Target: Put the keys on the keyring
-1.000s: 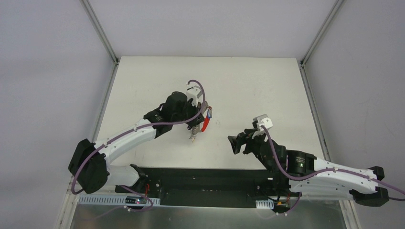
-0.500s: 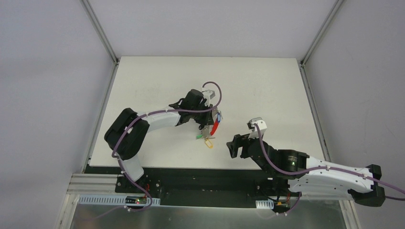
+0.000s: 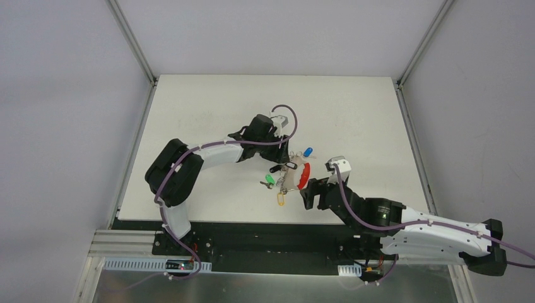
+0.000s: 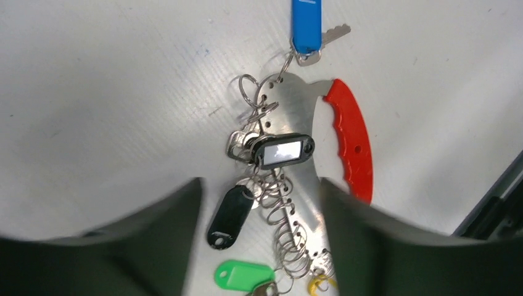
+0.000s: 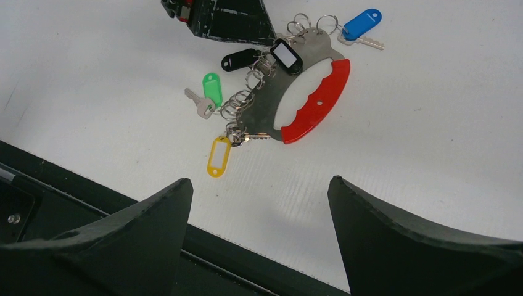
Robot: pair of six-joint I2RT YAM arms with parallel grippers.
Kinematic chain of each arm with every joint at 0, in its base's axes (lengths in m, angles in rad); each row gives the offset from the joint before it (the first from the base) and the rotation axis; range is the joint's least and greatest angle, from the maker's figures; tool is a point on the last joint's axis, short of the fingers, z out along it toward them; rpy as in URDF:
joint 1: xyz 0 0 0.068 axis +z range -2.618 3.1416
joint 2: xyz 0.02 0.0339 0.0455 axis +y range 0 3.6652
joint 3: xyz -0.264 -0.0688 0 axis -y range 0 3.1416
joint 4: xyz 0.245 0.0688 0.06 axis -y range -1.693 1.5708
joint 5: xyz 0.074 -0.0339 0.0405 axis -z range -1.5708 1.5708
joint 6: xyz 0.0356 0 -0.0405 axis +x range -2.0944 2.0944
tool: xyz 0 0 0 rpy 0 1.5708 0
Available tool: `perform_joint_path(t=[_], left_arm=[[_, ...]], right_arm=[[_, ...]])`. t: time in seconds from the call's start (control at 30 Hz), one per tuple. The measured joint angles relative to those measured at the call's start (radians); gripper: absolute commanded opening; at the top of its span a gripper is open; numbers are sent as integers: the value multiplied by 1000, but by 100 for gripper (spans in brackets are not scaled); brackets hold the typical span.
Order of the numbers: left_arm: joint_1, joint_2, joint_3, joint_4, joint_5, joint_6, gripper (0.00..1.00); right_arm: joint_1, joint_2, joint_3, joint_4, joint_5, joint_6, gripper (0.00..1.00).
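The keyring point(image 3: 296, 178), a silvery metal loop with a curved red section point(image 5: 317, 102), lies flat on the white table. Hanging from its small rings are the keys: blue point(image 4: 306, 21), black point(image 4: 229, 209), a black-framed tag point(image 5: 287, 55), green point(image 5: 212, 89) and yellow point(image 5: 219, 155). My left gripper point(image 4: 260, 182) hovers open just above the keyring point(image 4: 296, 105), one finger on either side, touching nothing. My right gripper point(image 5: 259, 180) is open and empty, just near-right of the bundle, over the table's front edge. In the top view the left gripper point(image 3: 285, 150) and right gripper point(image 3: 312, 189) flank the keys.
A black base strip point(image 3: 271, 230) runs along the table's near edge, right under the right gripper. The yellow tag point(image 3: 281, 199) lies closest to that edge. Metal frame posts point(image 3: 134, 41) stand at the table's back corners.
The left gripper carried the keyring to the right and down, then opened and let it go; the bundle now lies spread on the table. The right arm shifted slightly nearer.
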Motion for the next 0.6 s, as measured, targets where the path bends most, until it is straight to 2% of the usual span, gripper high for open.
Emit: perform_joint_path(t=[0.17, 0.47, 0.6], left_arm=[[0, -69, 2, -89, -68, 45, 99], [6, -387, -32, -165, -180, 76, 99], [6, -490, -63, -201, -231, 76, 99]], right_arm=[[-21, 51, 9, -2, -5, 2, 99], [-43, 167, 149, -40, 0, -8, 99], [-44, 216, 228, -80, 50, -15, 99]])
